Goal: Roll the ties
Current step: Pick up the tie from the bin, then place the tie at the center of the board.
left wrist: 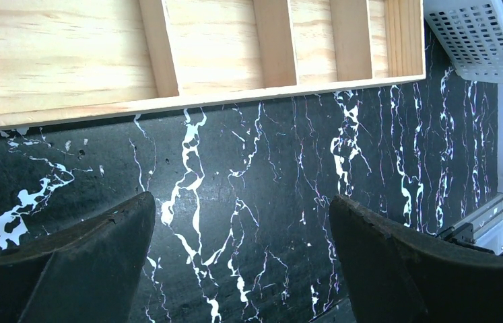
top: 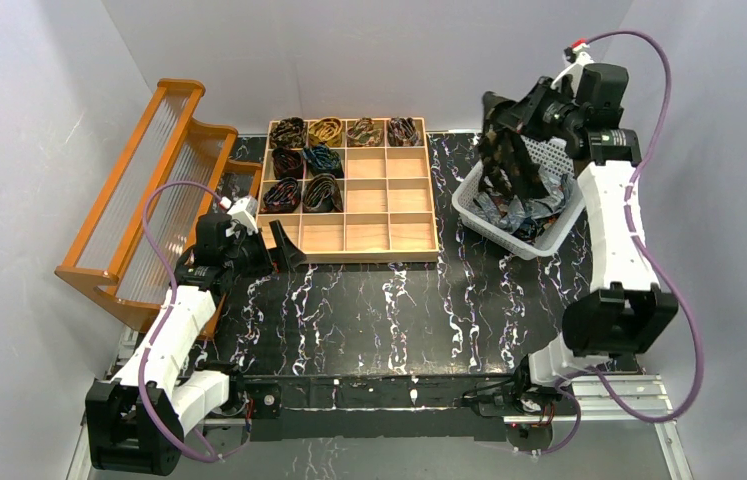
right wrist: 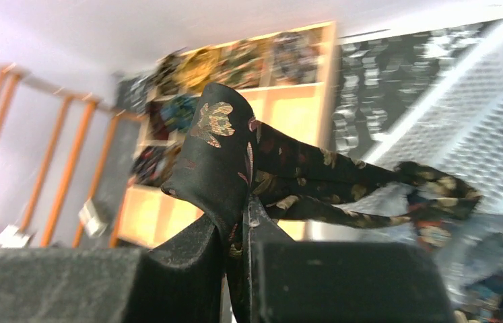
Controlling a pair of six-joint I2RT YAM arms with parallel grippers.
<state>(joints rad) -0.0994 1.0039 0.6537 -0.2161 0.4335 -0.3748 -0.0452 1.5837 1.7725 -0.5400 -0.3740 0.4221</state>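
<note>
My right gripper (top: 497, 112) is shut on a dark brown patterned tie (top: 498, 155) and holds it up above the white basket (top: 470, 203); the tie hangs down into the basket. In the right wrist view the tie (right wrist: 221, 148) is pinched between my shut fingers (right wrist: 201, 239). Several loose ties (top: 534, 205) lie in the basket. Several rolled ties (top: 306, 160) sit in the back-left compartments of the wooden tray (top: 389, 255). My left gripper (top: 284, 245) is open and empty, low over the table by the tray's front left corner, also in the left wrist view (left wrist: 242, 215).
An orange wooden rack (top: 149, 190) stands at the left, beside the tray. The tray's front edge (left wrist: 201, 101) lies just beyond my left fingers (left wrist: 87, 256). A corner of the basket (left wrist: 484, 40) shows at the upper right of the left wrist view.
</note>
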